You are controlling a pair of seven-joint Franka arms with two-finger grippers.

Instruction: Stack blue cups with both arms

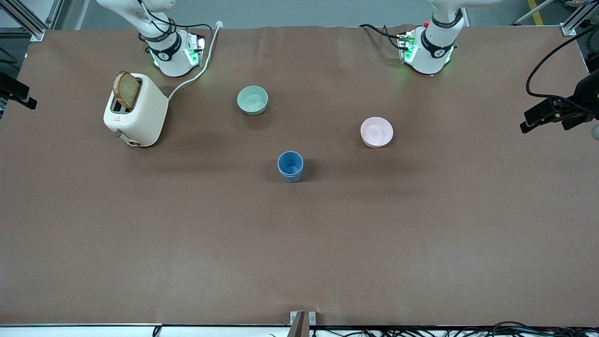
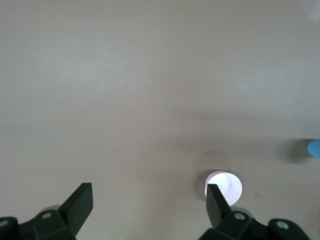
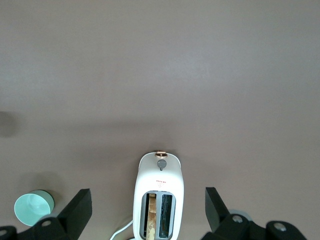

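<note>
The two blue cups point(image 1: 290, 166) stand nested, one inside the other, upright near the middle of the table. A sliver of them shows at the edge of the left wrist view point(image 2: 314, 148). My left gripper point(image 2: 148, 200) is open and empty, high over bare table beside the pink bowl. My right gripper point(image 3: 147, 200) is open and empty, high over the toaster. Both arms are drawn back toward their bases and wait; both hands show at the side edges of the front view.
A pale green bowl point(image 1: 252, 100) point(image 3: 33, 207) and a pink bowl point(image 1: 376, 132) point(image 2: 223, 185) stand farther from the front camera than the cups. A white toaster point(image 1: 136, 111) point(image 3: 159, 200) with a bread slice stands toward the right arm's end.
</note>
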